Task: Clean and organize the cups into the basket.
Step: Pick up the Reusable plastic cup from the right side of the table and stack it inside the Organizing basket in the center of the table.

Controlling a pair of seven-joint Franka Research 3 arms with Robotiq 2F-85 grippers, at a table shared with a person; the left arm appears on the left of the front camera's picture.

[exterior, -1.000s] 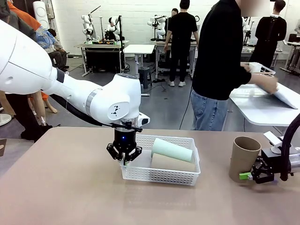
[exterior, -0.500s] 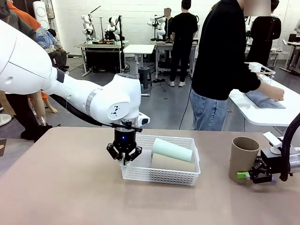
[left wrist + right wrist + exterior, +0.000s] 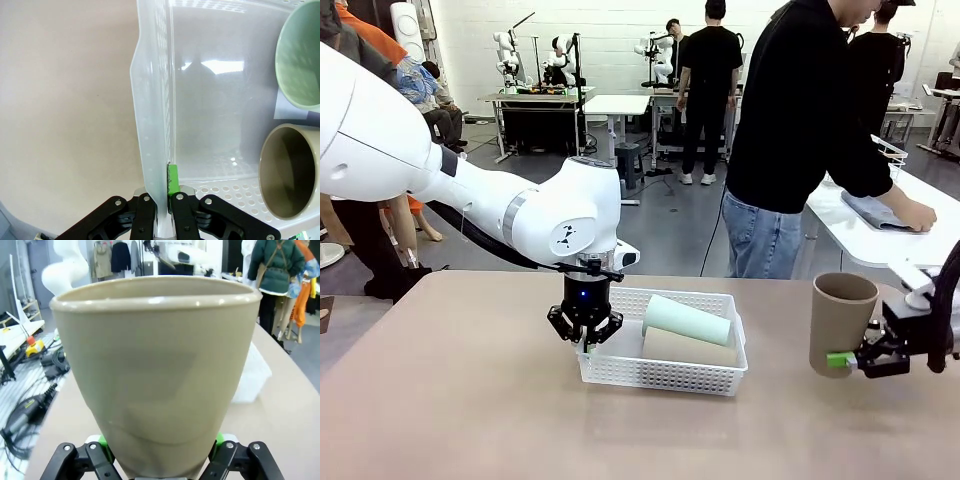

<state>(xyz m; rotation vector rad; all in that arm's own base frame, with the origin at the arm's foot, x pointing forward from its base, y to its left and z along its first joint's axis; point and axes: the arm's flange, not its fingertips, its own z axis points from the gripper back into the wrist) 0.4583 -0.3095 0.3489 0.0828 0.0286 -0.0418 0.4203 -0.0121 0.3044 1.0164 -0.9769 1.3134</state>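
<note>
The white mesh basket (image 3: pixel 665 372) sits mid-table with a mint green cup (image 3: pixel 686 320) lying beside a tan cup (image 3: pixel 688 348) inside it. My left gripper (image 3: pixel 585 338) is shut on the basket's left rim (image 3: pixel 152 125), one green pad inside the wall. The wrist view shows the mint cup's mouth (image 3: pixel 299 55) and the tan cup's mouth (image 3: pixel 289 172). My right gripper (image 3: pixel 850 360) is shut on the base of another tan cup (image 3: pixel 840 322), held upright just above the table at the right; this cup (image 3: pixel 155 365) fills the right wrist view.
A person (image 3: pixel 800 130) stands beyond the far edge, handling cloth on a white side table (image 3: pixel 880 235). The brown table (image 3: pixel 450 400) lies bare to the left of and in front of the basket.
My right gripper has lifted the tan cup slightly and shifted it a little. The left arm and basket have not moved. The person leaned further over the side table.
</note>
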